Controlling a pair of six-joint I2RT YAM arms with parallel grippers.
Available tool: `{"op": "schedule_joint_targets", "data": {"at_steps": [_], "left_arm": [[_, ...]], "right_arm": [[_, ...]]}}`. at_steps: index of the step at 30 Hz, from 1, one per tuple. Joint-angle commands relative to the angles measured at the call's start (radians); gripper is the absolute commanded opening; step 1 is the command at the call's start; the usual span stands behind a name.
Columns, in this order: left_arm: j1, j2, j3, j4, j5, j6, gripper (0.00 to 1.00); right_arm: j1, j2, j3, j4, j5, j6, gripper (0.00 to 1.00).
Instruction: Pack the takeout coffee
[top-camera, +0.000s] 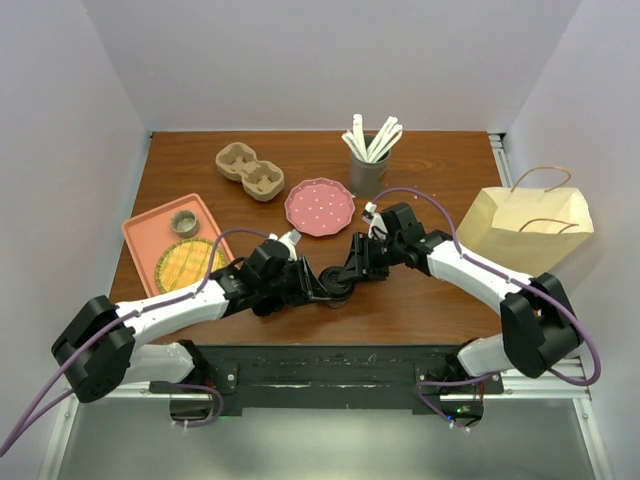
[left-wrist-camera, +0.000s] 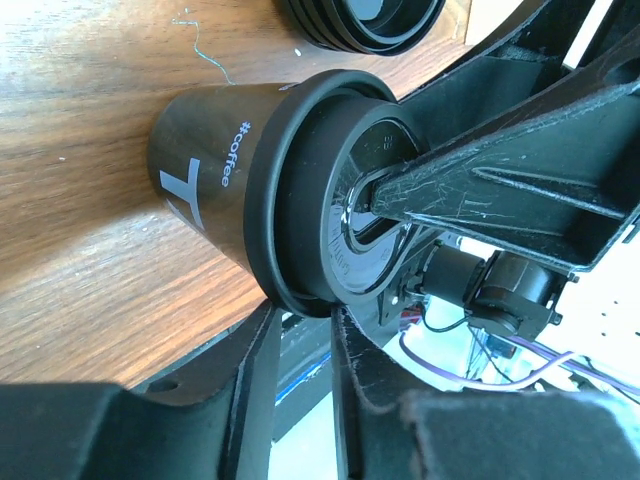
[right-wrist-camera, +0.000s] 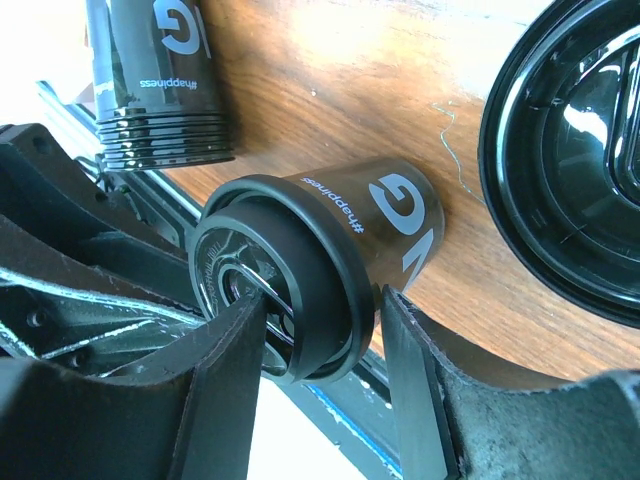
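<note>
From above, the two wrists meet over the cup (top-camera: 337, 288) and cover nearly all of it; only a dark round patch shows, near the front edge of the table (top-camera: 460, 160); a stack of cups (right-wrist-camera: 165, 90) and a spare lid (right-wrist-camera: 570, 150) close by appear in the right wrist view, and the spare lid is cut off by the frame.

The cup stands on the wood with its lid (left-wrist-camera: 300, 215) on, just beside the table's front edge; the spare lid is between it and the paper bag (top-camera: 525, 225) at the right, well apart, and bare wood runs back to the pink plate (top-camera: 320, 207); the cup carrier (top-camera: 250, 170) sits at the back left, beyond the orange tray (top-camera: 150, 240).

The left gripper (left-wrist-camera: 305, 322) has its jaws at a narrow slit, tips right at the lid's lower rim; whether they pinch the rim or merely touch it I cannot tell; the right gripper (right-wrist-camera: 322, 305) has its jaws partly apart at the lid's top, one finger (left-wrist-camera: 470, 195) lying across the lid's centre; whether it clamps the lid or only rests on it cannot be told.
</note>
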Motion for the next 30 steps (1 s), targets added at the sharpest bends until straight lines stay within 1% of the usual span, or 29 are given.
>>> {"op": "schedule_joint_targets", "data": {"at_steps": [1,4,5,8,10,12,14,18,23,24,27,30], "left_arm": [[-0.006,0.031,-0.046,0.018,-0.067,-0.002,0.25],[-0.006,0.028,-0.079,0.019,-0.088,-0.002,0.20],[-0.006,0.030,-0.097,0.024,-0.090,-0.003,0.16],[-0.006,0.033,-0.144,0.041,-0.082,-0.015,0.08],[-0.006,0.034,-0.169,0.101,-0.076,-0.023,0.04],[-0.006,0.037,-0.201,0.116,-0.070,-0.026,0.02],[-0.007,0.047,-0.223,0.138,-0.061,-0.022,0.00],[-0.009,0.068,-0.227,0.131,-0.055,0.001,0.00],[-0.012,0.083,-0.198,0.066,-0.088,0.034,0.00],[-0.013,0.082,-0.191,0.015,-0.113,0.053,0.00],[-0.018,0.077,-0.163,-0.043,-0.160,0.078,0.00],[-0.023,0.086,-0.174,-0.028,-0.165,0.080,0.00]], "right_arm": [[0.008,0.011,-0.059,-0.022,0.073,-0.016,0.50],[0.006,0.017,-0.072,-0.017,0.076,-0.025,0.49],[0.006,0.020,-0.077,-0.012,0.076,-0.025,0.49],[0.008,0.030,-0.088,-0.005,0.078,-0.030,0.49],[0.008,0.033,-0.094,-0.003,0.084,-0.036,0.49],[0.008,0.036,-0.105,-0.003,0.090,-0.043,0.49],[0.008,0.037,-0.114,0.000,0.093,-0.043,0.49],[0.008,0.037,-0.128,0.009,0.096,-0.040,0.48],[0.008,0.033,-0.128,0.011,0.099,-0.034,0.48],[0.008,0.031,-0.128,0.011,0.101,-0.033,0.48],[0.006,0.023,-0.134,0.017,0.101,-0.027,0.47],[0.006,0.028,-0.140,0.029,0.107,-0.036,0.47]]}}
